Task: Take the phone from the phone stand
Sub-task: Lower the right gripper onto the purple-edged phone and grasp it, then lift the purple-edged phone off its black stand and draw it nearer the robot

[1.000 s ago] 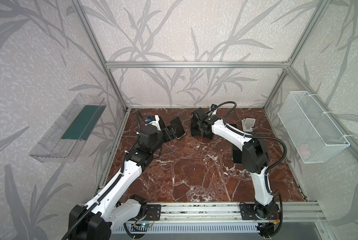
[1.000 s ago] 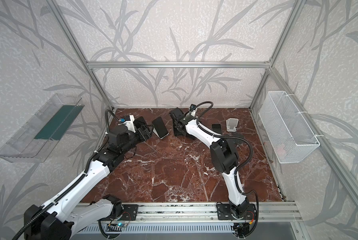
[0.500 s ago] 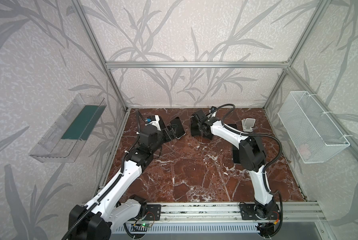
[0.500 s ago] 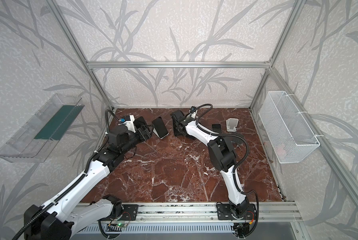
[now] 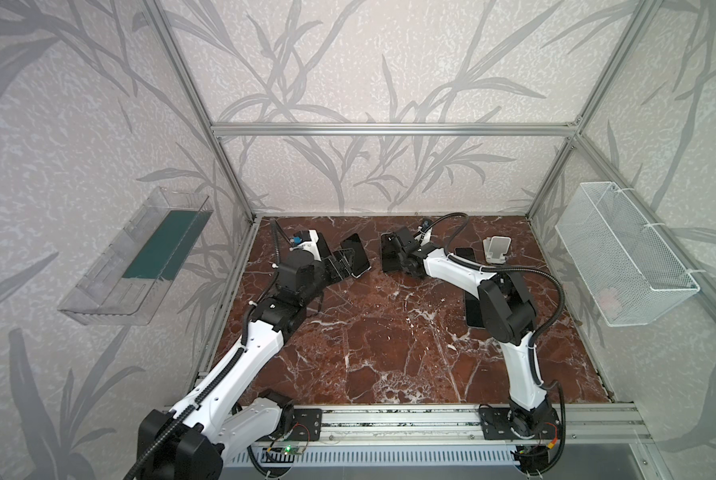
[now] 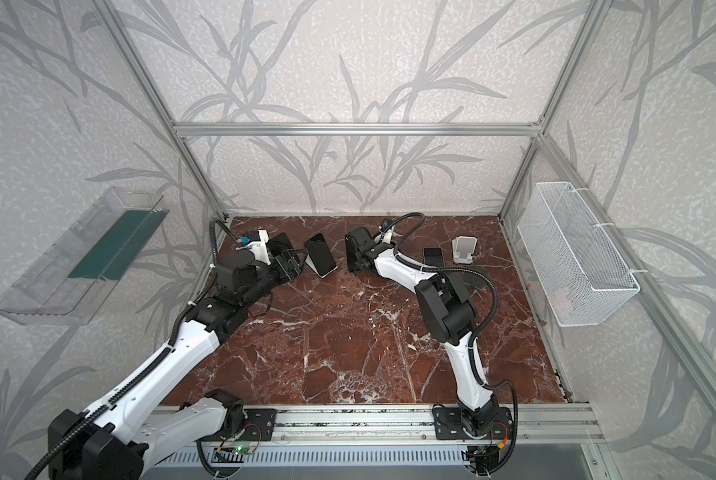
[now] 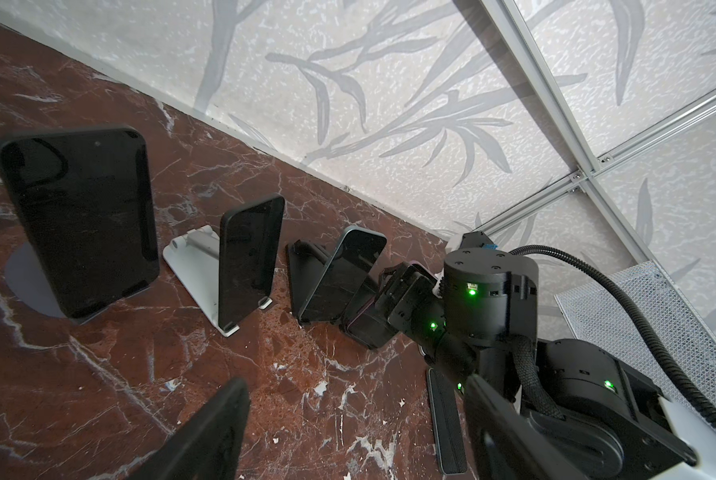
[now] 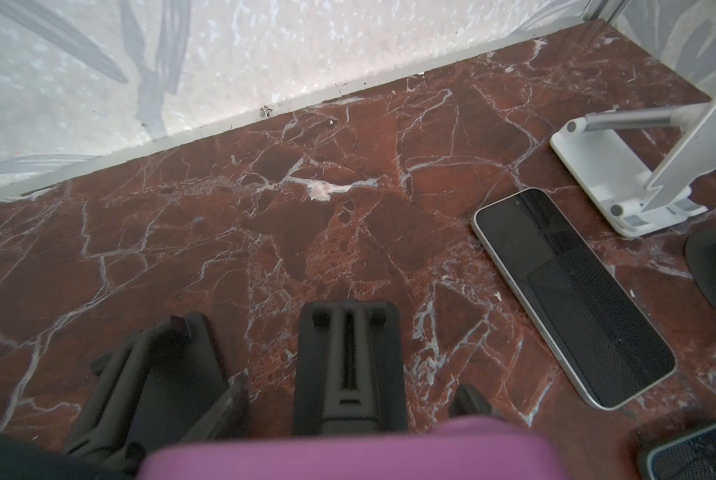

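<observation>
Pinching the purple-backed phone (image 7: 362,330) low against its black stand (image 8: 348,365) at the table's (image 5: 389,332) back, the right gripper (image 7: 379,303) should lift straight up without tipping the stand; the left gripper (image 5: 341,262) gapes empty.

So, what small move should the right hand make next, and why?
Probably lift the right hand next: it has already closed on the purple-edged phone by the black stand, and the phone has to come off the stand.
</observation>
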Motion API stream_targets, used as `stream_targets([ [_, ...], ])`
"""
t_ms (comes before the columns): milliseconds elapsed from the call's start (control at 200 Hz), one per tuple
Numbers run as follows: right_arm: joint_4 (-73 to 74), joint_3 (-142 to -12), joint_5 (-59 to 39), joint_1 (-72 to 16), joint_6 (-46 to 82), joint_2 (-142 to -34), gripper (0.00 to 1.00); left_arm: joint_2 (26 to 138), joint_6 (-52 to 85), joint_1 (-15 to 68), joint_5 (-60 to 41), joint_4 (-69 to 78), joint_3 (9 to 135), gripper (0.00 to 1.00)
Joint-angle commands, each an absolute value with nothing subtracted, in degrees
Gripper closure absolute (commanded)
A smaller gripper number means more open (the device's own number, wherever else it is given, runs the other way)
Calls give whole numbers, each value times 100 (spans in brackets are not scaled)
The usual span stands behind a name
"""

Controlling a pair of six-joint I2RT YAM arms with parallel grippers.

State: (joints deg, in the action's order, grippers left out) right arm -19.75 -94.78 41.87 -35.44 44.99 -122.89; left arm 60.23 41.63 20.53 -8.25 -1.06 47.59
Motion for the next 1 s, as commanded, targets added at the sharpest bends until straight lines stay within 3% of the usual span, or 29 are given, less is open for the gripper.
stream_targets([
  [0, -1402, -9263, 3989, -3507, 4186, -11892, 37, 6090, 4223, 2015, -905, 77, 4744, 18],
  [535, -750, -8475, 3813, -3611, 3211, -10443, 39, 6483, 4026, 2013, -848, 17, 4786, 20],
  [780, -423, -6925, 3899, -3595, 2368, -8758, 40, 6719, 4034, 2064, -1080, -53, 4887, 21],
  [995, -910, -5949, 3399, -3533, 2067, -7577, 41, 6793, 4065, 2196, -1203, -53, 4921, 21],
])
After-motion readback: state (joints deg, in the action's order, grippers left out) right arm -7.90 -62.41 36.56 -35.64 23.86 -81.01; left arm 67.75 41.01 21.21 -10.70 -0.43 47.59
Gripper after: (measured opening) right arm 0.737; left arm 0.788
